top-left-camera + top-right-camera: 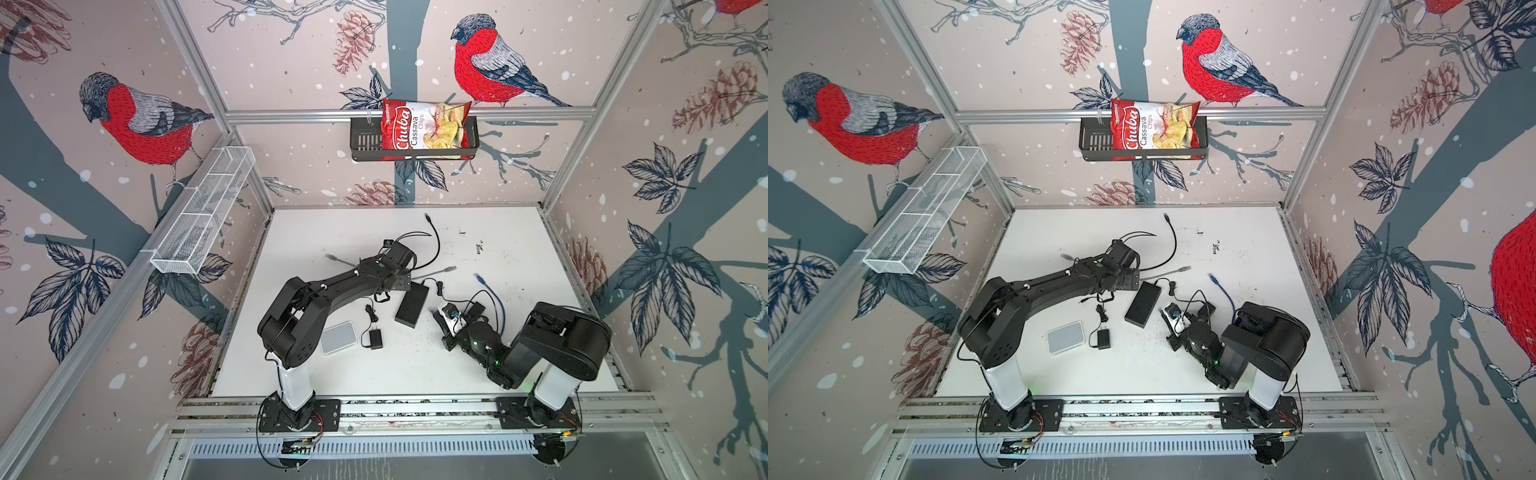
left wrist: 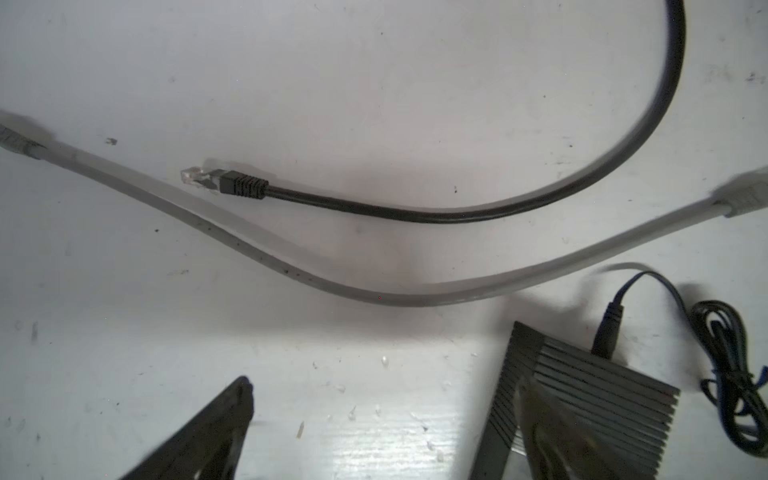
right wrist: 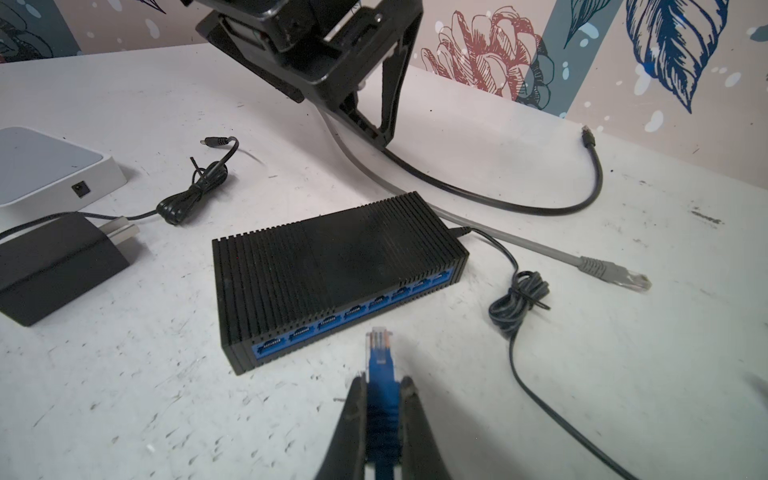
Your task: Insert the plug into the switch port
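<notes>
The right tool (image 3: 382, 388) is clamped on the blue cable plug (image 3: 379, 353), clear tip forward, facing the blue port row (image 3: 353, 311) of the black ribbed switch box (image 3: 332, 257) just ahead. The left tool (image 2: 382, 384), spread wide, hovers at the box's far end, perhaps to brace it.

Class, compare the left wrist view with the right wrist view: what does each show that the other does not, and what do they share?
Only the left wrist view: the clear-tipped plug on the black cable, lying close beside the gray cable. Only the right wrist view: the blue Ethernet plug clamped in the jaws of the right gripper, the row of blue ports, the white box and the black power adapter. Both: the black ribbed switch, both those cables and the white table.
</notes>
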Robot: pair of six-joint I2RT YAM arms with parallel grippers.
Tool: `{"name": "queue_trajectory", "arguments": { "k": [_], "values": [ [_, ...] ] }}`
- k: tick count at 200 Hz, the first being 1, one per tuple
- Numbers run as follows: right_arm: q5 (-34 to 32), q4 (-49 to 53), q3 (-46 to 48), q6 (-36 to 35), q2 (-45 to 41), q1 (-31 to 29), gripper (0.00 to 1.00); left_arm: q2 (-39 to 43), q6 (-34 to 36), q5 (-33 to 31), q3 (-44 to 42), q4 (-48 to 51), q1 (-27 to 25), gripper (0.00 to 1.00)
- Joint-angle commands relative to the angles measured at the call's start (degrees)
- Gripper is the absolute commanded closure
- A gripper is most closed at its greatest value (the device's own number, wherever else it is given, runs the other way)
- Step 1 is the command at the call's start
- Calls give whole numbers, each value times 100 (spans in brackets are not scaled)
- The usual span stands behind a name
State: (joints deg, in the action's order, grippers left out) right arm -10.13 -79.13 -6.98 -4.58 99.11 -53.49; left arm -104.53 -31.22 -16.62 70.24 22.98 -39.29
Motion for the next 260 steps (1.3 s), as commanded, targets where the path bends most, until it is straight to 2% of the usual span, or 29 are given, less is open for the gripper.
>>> {"name": "queue_trajectory", "arguments": {
  "k": [1, 43, 69, 112, 148, 177, 224, 260],
  "values": [
    [142, -117, -64, 10, 44, -54, 97, -52, 57, 151, -107, 26, -9, 4],
    [218, 249, -271, -130, 112, -190, 97, -46, -43, 107, -187, 45, -9, 17],
    [243, 335, -345, -179, 176, -279, 97, 202, -69, 123, -355, -133, -4, 18],
    [392, 571, -586, -284, 335, -457, 97, 448, -11, 511, -509, -436, -17, 25],
    [449, 537, -762, -296, 486, -564, 97, 458, 50, 870, -598, -670, -19, 29],
    [224, 219, -545, -214, 395, -548, 97, 327, 57, 861, -546, -624, -18, 32],
    [-51, 517, -532, -166, 272, -474, 98, -8, -25, 924, -350, -512, -18, 48],
    [-110, 609, -628, -96, 344, -321, 98, -153, -37, 1019, -257, -552, -15, 64]
  ]
}}
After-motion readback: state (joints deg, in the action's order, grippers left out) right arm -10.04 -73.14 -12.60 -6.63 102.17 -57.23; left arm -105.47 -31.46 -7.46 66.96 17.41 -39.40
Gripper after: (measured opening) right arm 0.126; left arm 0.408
